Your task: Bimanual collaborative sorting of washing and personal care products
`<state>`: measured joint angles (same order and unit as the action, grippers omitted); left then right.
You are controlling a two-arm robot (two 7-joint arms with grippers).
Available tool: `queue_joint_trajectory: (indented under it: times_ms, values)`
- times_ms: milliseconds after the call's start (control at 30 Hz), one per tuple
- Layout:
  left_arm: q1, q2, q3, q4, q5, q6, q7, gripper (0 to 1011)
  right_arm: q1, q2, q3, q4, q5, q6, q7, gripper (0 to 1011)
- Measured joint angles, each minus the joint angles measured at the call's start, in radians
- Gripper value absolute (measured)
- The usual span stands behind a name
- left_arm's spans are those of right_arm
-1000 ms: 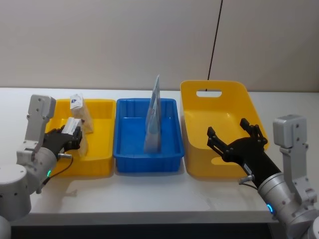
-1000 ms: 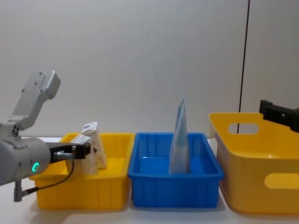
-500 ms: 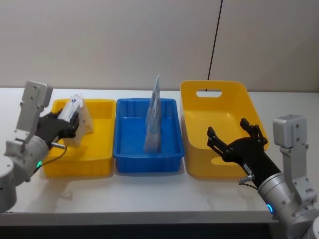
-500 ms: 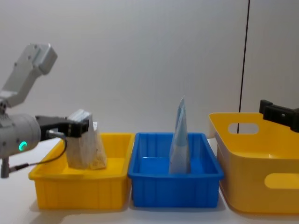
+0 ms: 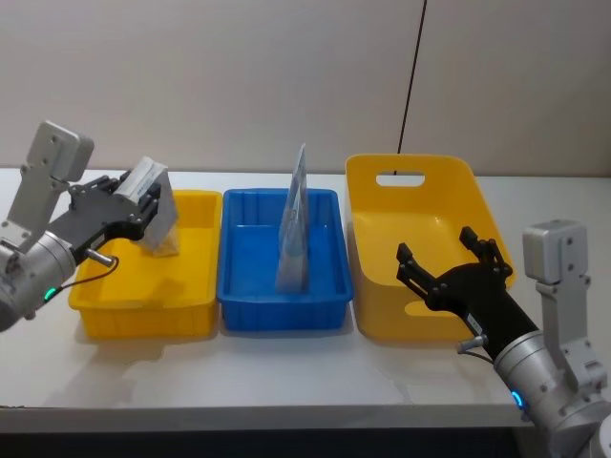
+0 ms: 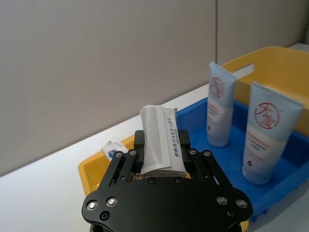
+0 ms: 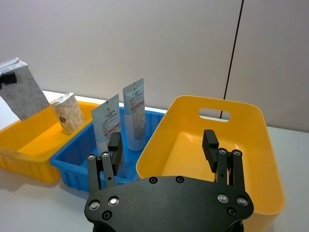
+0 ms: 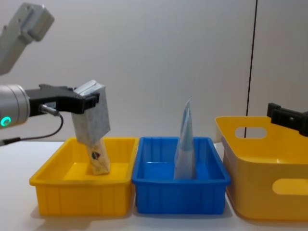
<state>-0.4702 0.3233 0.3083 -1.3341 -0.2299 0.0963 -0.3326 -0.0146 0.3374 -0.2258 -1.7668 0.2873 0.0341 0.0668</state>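
Grey wall behind; at upper left the left gripper [image 8: 90,99] grips the patterned box-shaped pack near its flat top over the yellow bin [image 8: 72,181]. That thin hold may slip. At lower right the right gripper [image 5: 447,270] hangs splayed wide.

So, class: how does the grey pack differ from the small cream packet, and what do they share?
The pack is larger than the packet. The pack hangs in the left gripper above the left yellow bin; the packet stands on its floor. The pack is speckled grey; the packet cream with a dark logo. Both are at that bin.
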Motion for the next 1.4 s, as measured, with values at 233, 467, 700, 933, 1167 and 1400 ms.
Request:
queue_joint_trajectory:
  times_ms: [233,467,700,933,1167,1400]
  values:
    - [-0.011,0.05,0.01,-0.04,-0.024,-0.035,-0.104,367,0.0,0.0,0.0,0.0,0.0,0.0,0.0,1000]
    - [-0.023,0.085,0.022,-0.062,-0.047,-0.062,-0.19,367,0.0,0.0,0.0,0.0,0.0,0.0,0.0,1000]
    - [-0.041,0.121,0.041,-0.078,-0.077,-0.098,-0.298,367,0.0,0.0,0.0,0.0,0.0,0.0,0.0,1000]
    - [-0.061,0.144,0.064,-0.083,-0.105,-0.13,-0.391,367,0.0,0.0,0.0,0.0,0.0,0.0,0.0,1000]
    - [-0.086,0.156,0.09,-0.083,-0.133,-0.162,-0.488,367,0.0,0.0,0.0,0.0,0.0,0.0,0.0,1000]
    - [-0.111,0.159,0.119,-0.075,-0.16,-0.194,-0.576,367,0.0,0.0,0.0,0.0,0.0,0.0,0.0,1000]
